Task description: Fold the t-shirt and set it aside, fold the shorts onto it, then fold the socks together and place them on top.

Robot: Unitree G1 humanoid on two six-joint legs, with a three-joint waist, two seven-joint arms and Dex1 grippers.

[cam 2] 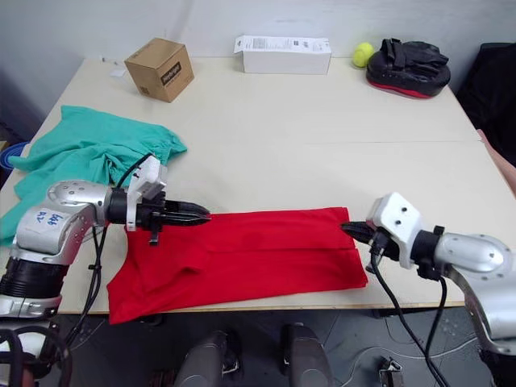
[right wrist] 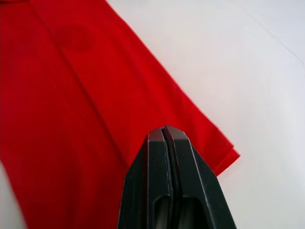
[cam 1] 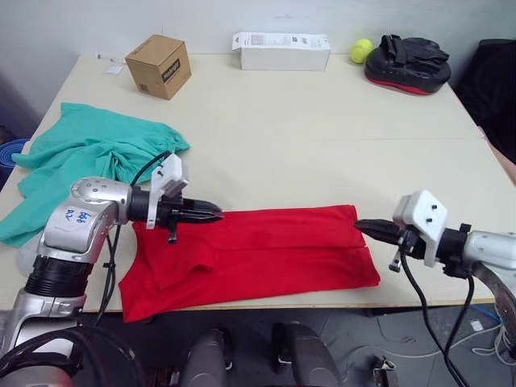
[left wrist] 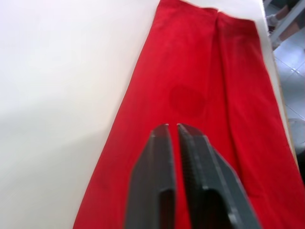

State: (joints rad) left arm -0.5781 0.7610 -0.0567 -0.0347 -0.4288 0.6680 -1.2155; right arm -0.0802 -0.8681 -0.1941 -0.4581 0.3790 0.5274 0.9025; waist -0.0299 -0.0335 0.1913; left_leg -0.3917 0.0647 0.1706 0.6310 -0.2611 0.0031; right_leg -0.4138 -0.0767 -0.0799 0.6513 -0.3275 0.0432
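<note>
The red t-shirt (cam 1: 266, 250) lies folded into a long band along the table's front edge, its left end hanging slightly over. My left gripper (cam 1: 218, 214) hovers at the shirt's far edge near its left end, pointing right; its fingers (left wrist: 157, 162) are shut with no cloth between them. At the shirt's right end my right gripper (cam 1: 359, 226) points left over the far corner, fingers (right wrist: 157, 157) shut and empty. The teal shorts (cam 1: 81, 153) lie crumpled at the table's left side, behind my left arm. The socks are out of view.
Along the table's back edge stand a cardboard box (cam 1: 159, 66), a long white box (cam 1: 280, 51), a yellow tennis ball (cam 1: 361, 51) and a black and red pad (cam 1: 407, 64). Bare tabletop (cam 1: 322, 137) stretches behind the shirt.
</note>
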